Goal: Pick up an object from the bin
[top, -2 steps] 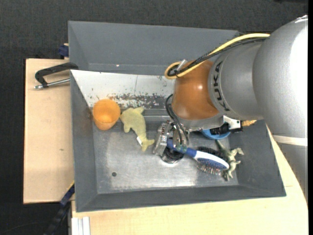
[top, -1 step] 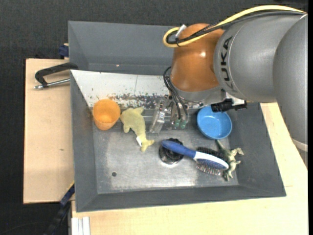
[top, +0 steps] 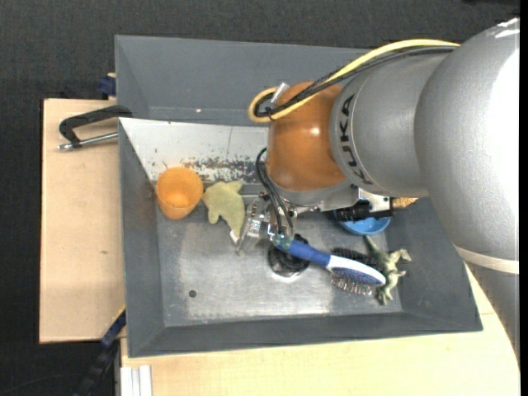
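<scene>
My gripper (top: pixel 259 228) hangs below the arm's wrist near the middle of the bin, low over the floor. Its metal tip sits just right of a pale yellow-green floppy piece (top: pixel 223 205) and may touch that piece's right edge. Directly right of the tip begins the blue handle of a blue and white brush (top: pixel 330 262), which runs toward the lower right. A small black ring (top: pixel 285 264) lies under the handle's near end. Nothing shows as held.
An orange cup (top: pixel 179 192) lies on its side at the left, by the pale piece. A blue round thing (top: pixel 364 220) sits partly under the arm on the right. An olive toy figure (top: pixel 393 275) lies beyond the dark brush head, near the right wall.
</scene>
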Robot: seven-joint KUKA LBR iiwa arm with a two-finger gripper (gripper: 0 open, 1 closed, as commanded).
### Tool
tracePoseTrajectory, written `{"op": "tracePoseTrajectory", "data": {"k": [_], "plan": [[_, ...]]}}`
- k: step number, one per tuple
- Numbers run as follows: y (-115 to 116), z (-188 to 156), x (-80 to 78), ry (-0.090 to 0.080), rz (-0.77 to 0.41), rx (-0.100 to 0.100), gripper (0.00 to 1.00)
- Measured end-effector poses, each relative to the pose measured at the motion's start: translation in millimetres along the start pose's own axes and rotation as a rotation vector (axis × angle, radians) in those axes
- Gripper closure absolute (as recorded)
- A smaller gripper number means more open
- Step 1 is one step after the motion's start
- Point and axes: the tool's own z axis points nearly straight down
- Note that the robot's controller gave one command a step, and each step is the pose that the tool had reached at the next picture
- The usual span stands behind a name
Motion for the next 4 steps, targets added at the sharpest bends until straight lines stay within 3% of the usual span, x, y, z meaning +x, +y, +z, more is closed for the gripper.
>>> {"op": "tracePoseTrajectory", "data": {"k": [1,2,3,4], "plan": [[8,47,-4.2,-0.006,-0.043,-0.002,1.0],[34,46,-40.4,-0.001,0.176,0.001,1.0],[30,-83,-35.2,-0.017,0.122,-0.009,1.0],[30,-78,-33.4,-0.01,0.12,-0.003,0.0]]}}
